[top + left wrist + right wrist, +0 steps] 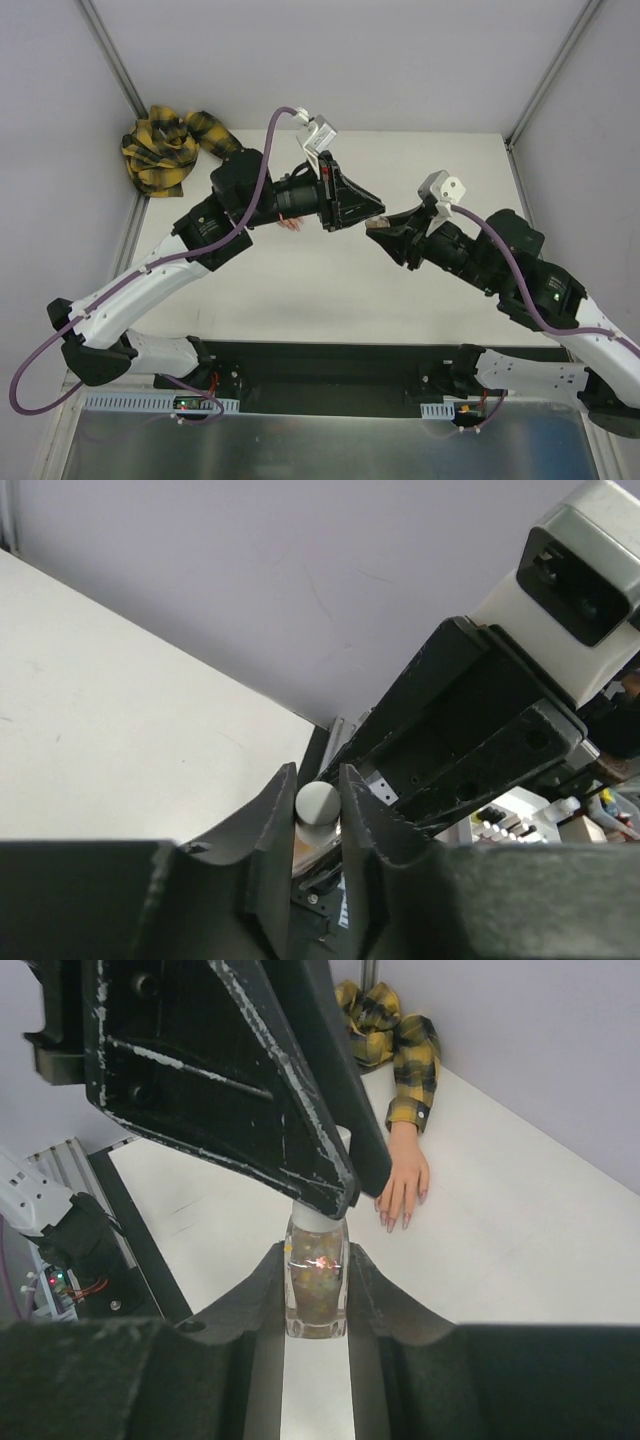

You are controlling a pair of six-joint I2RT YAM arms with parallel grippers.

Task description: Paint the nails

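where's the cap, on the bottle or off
On: white cap sits atop the bottle, pinched by the left gripper; the right gripper holds the bottle.

Top: overhead, downward. Wrist views: close, facing each other across bottle (317, 1290); right shows left tool (362, 1192).

A white table (330, 290) stands between pale grey walls (350, 60). In its far left corner lies a yellow-and-black plaid cloth (165, 148), bunched up in many folds. A slim metal post (115, 60) rises at each far corner. Along the near edge runs a black strip (330, 365), and in front of it is a shiny metal sheet (320, 445).
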